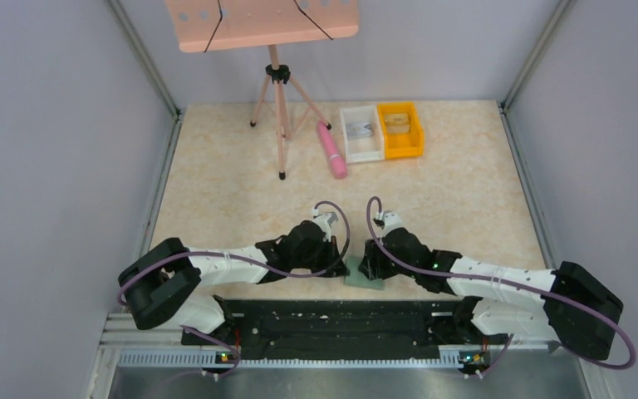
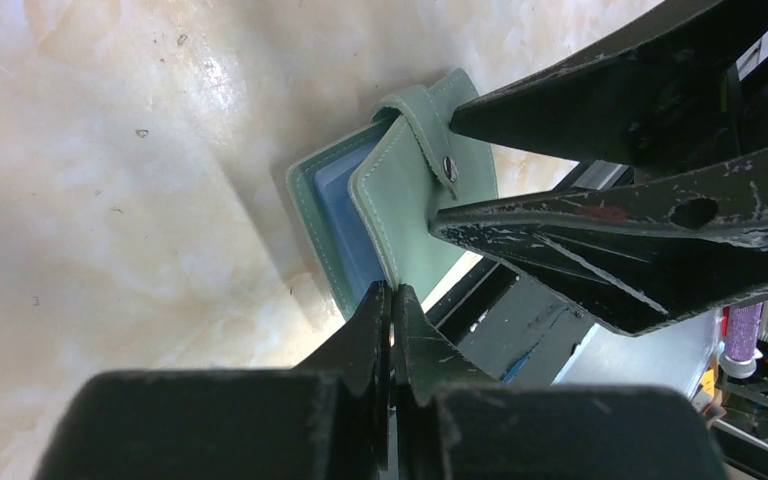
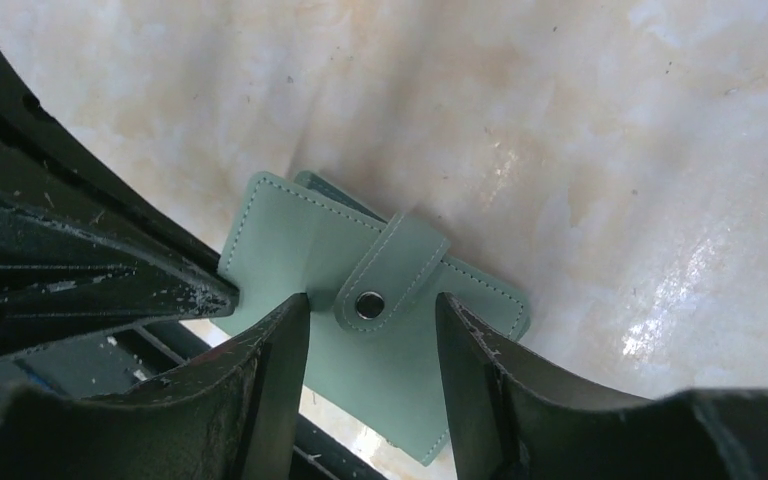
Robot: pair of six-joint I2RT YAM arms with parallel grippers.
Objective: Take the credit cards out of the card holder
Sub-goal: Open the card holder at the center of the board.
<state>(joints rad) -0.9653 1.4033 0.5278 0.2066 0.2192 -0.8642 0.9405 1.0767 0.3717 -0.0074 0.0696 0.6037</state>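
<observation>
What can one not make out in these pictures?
credit cards: in no view; the cover of the card holder hides most of its pockets.
Top view: left gripper and right gripper hide part of the holder.
Left wrist view: whether left gripper pinches holder's edge.
Top view: white bin contents too small.

Arms: two, left arm (image 1: 216, 266) and right arm (image 1: 490, 278). Grippers: two, left gripper (image 2: 392, 295) and right gripper (image 3: 372, 300). Card holder (image 3: 290, 250): one, with one tab (image 3: 405, 255) and one snap (image 3: 368, 304). Bins: two, one white bin (image 1: 361, 133), one orange bin (image 1: 400, 130). Tripod stand (image 1: 278, 108): one, three legs, one pink tray (image 1: 262, 23). Pink cylinder (image 1: 332, 150): one.
</observation>
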